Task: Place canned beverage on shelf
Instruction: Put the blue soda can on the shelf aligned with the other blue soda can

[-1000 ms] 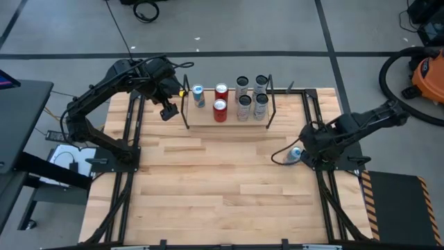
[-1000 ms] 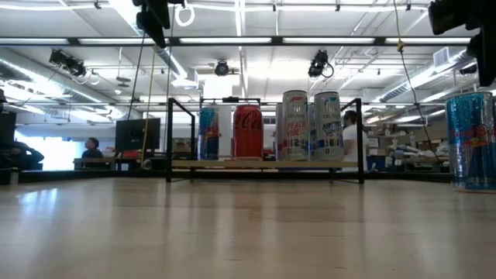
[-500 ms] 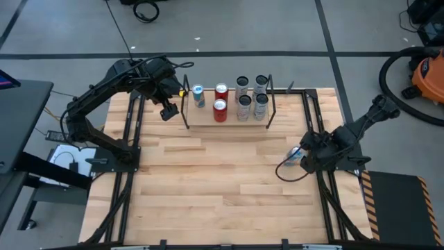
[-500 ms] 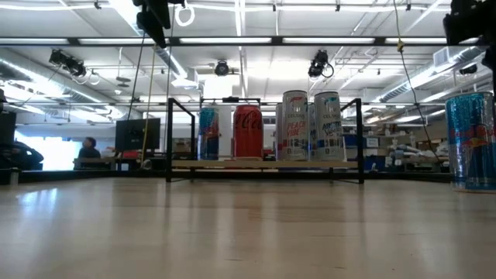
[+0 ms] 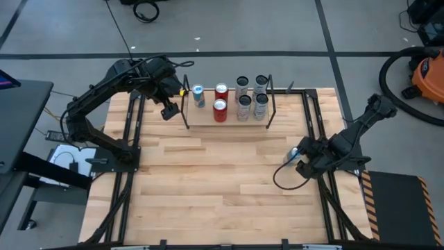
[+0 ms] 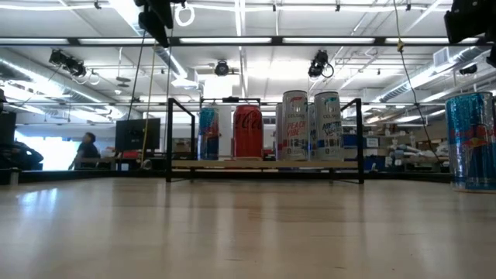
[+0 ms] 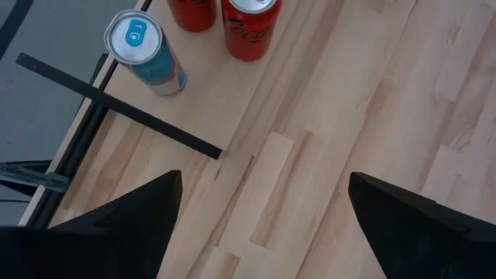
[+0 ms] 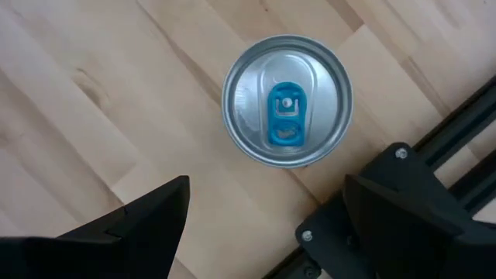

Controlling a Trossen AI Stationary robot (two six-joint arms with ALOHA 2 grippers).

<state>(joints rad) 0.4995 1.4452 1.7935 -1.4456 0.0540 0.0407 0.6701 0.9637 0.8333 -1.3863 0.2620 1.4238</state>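
the right gripper (image 5: 300,157) hangs above a blue canned beverage (image 8: 287,101) that stands upright on the table (image 5: 208,180) near its right edge, well apart from the shelf (image 5: 227,118). its fingers are spread wide and grasp nothing. the left gripper (image 5: 168,111) waits beside the shelf's left end, also spread and empty. seven cans stand on the shelf.

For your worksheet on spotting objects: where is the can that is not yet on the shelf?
In the high view the can stands on the table's right side, off the shelf, right beside the right gripper.
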